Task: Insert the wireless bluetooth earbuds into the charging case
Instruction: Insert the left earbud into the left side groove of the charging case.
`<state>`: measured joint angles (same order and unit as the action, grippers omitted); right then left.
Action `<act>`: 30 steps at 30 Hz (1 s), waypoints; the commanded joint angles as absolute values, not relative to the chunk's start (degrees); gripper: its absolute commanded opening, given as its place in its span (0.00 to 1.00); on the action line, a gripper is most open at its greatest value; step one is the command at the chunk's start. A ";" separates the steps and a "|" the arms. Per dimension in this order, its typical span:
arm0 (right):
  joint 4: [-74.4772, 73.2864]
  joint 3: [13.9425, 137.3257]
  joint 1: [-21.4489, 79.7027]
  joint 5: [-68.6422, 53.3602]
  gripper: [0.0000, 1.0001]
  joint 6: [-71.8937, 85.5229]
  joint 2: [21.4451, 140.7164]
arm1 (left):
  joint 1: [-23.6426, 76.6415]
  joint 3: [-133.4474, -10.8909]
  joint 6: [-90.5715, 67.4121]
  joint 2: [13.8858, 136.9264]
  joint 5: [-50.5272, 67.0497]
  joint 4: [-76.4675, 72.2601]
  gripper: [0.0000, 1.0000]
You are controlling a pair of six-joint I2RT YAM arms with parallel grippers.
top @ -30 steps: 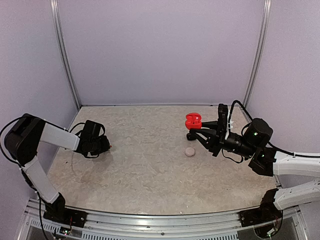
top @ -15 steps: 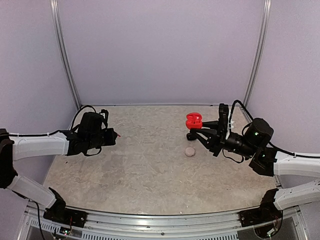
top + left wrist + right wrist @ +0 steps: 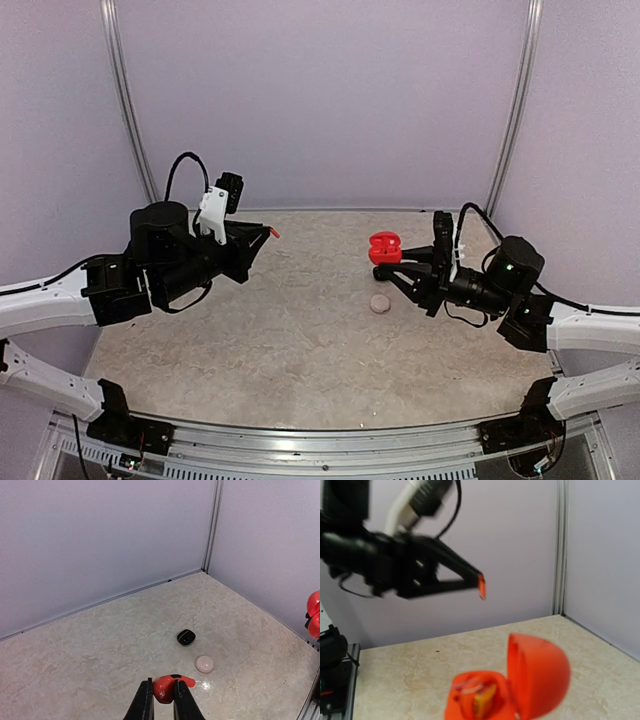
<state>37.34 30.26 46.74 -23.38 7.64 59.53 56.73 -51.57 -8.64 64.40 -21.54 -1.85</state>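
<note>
Red-orange plastic, an open charging case point(image 3: 384, 247), sits clamped in the closed fingers of the right gripper point(image 3: 392, 262), held up off the beige, stone-patterned table point(image 3: 300, 340). From the overhead camera, the left gripper point(image 3: 266, 232) hangs in the air well to the left of that case, at about the same height. Its fingers are shut on a tiny red-orange earbud point(image 3: 272, 232) that pokes out toward the case. A pale round case point(image 3: 379, 302) lies on the table just in front of and below the red case.

From the left wrist camera, two black fingers point(image 3: 144, 705) pinch the earbud between them at the bottom of the picture. Beyond them, on the table, lie the pale round case and, just past it, a black round case point(image 3: 185, 637). The red case shows only as a sliver at the right edge.

From the right wrist camera, the red case fills the lower part of the view, blurred. Its lid point(image 3: 537, 672) is tipped up on the right, and something yellowish shows in its hollow. The left gripper reaches in from the upper left of the case, with the earbud at its tip, well apart from the case.
</note>
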 commanded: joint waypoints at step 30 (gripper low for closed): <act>41.17 33.22 46.93 -33.31 0.01 8.94 64.16 | 79.80 -67.93 16.39 80.41 -33.01 -9.91 0.02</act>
